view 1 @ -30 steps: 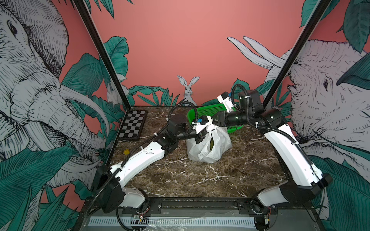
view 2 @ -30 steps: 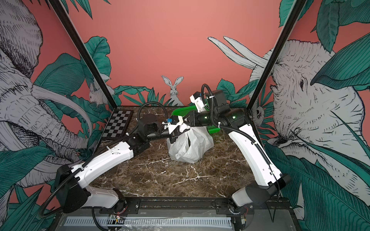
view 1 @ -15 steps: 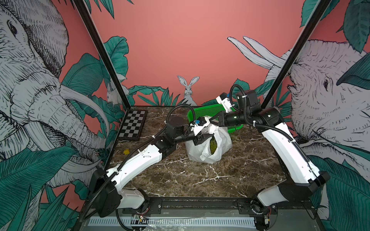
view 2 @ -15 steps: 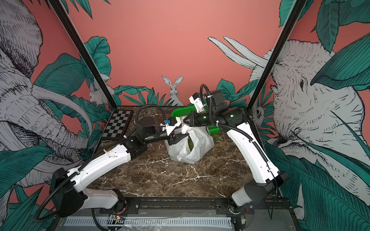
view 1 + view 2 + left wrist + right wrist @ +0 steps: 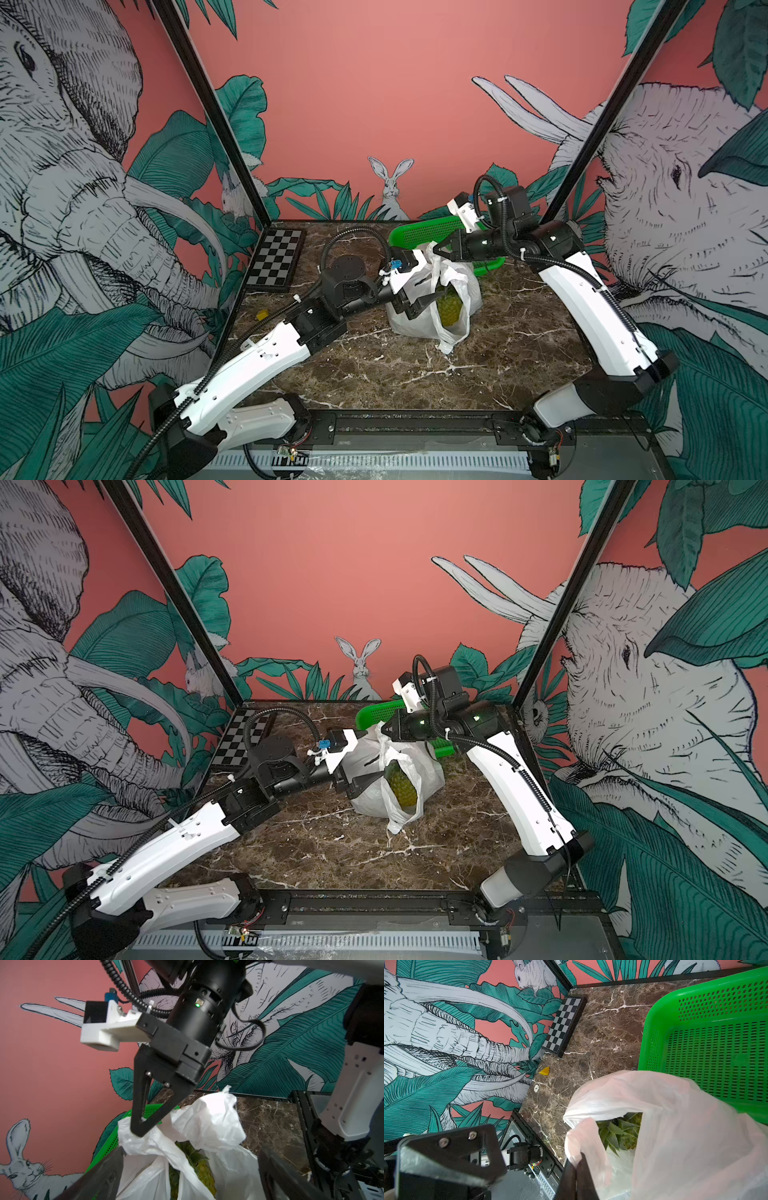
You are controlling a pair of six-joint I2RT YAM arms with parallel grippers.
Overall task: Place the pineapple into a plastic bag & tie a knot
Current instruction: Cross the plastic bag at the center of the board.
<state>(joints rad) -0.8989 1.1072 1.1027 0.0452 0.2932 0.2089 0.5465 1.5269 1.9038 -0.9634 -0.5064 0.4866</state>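
Slumped just in front of the basket [image 5: 428, 232], top leaning at its rim: the bag [image 5: 469, 286]. Long axis sloping from the pinched top beside the basket down to a loose handle end on the table, pointing away from the basket. Inside, seen through the gaping mouth: the pineapple [image 5: 451, 309], lengthwise with the bag, leafy crown toward the basket and the top, yellow-green body toward the far end.

Clamped on that top fold of white plastic, just above the basket rim: the right gripper [image 5: 138, 1131], fully closed. On the bag's flank away from the basket: the left gripper [image 5: 191, 1149], spread as wide as it goes, gripping nothing, the mouth framed between its fingers.

Versus a second ago: release of the plastic by the left gripper, its move higher and away from the basket, a wider sag of the mouth, more pineapple in view, the same pinch by the right gripper.
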